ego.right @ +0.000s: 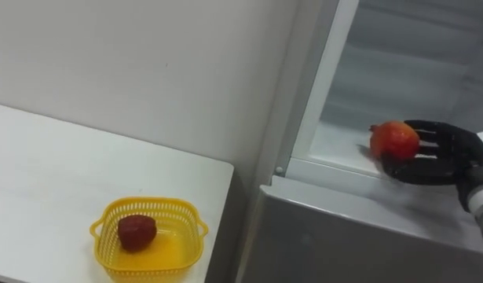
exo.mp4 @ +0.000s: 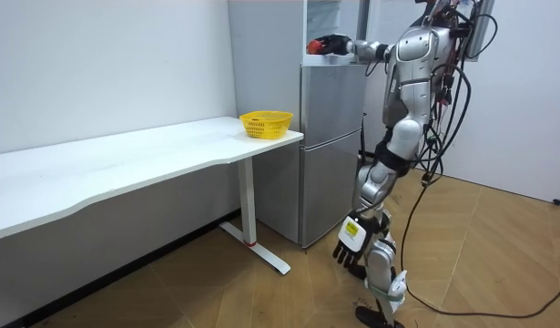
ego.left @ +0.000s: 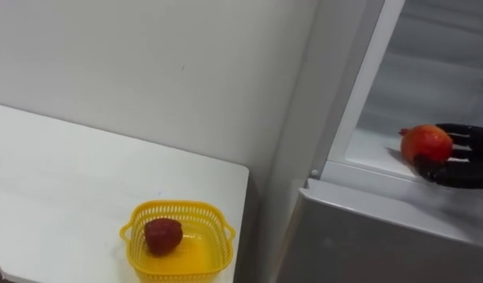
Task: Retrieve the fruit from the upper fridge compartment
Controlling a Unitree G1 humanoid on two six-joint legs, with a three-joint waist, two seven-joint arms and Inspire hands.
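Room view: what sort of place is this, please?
Probably a test room arranged as a kitchen corner: a tall grey metal fridge, a long white table bearing a yellow plastic basket, and the robot's right hand closing on a round red fruit.

**Right hand** [ego.right: 449,163]: mine, black throughout. **Fruit** [ego.right: 395,141], against my fingers [ego.right: 433,126]: red, shading to orange-yellow on top. **Fridge** [ego.right: 343,236]: white inside behind my fingers, plain grey door below them. **Basket** [ego.right: 191,236], far left of and below my fingers: yellow, lattice-patterned. **Second fruit** [ego.right: 137,232], inside it: dark red. **Table** [ego.right: 37,165] beneath: white. **Wall** [ego.right: 147,63]: off-white, unpatterned.
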